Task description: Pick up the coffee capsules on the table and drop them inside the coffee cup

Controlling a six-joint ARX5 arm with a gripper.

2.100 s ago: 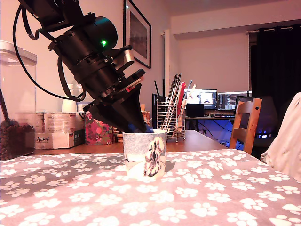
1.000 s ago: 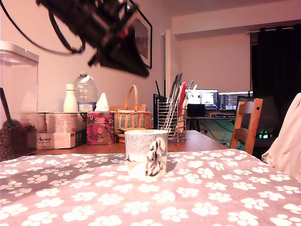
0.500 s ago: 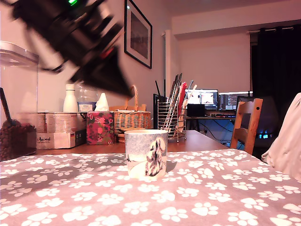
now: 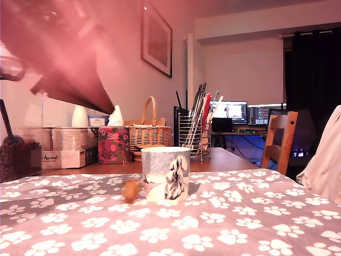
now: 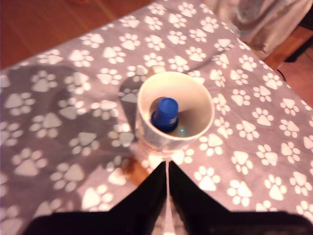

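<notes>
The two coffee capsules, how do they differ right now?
The blue capsule lies inside the coffee cup; the brown capsule sits outside it on the tablecloth, close to the cup's base. The blue one shows sharp and deep blue in the wrist view; the brown one is orange-brown and blurred. Both are far smaller than the cup.

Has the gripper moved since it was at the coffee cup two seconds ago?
Yes. The gripper is now up and toward the exterior view's left of the coffee cup.
</notes>
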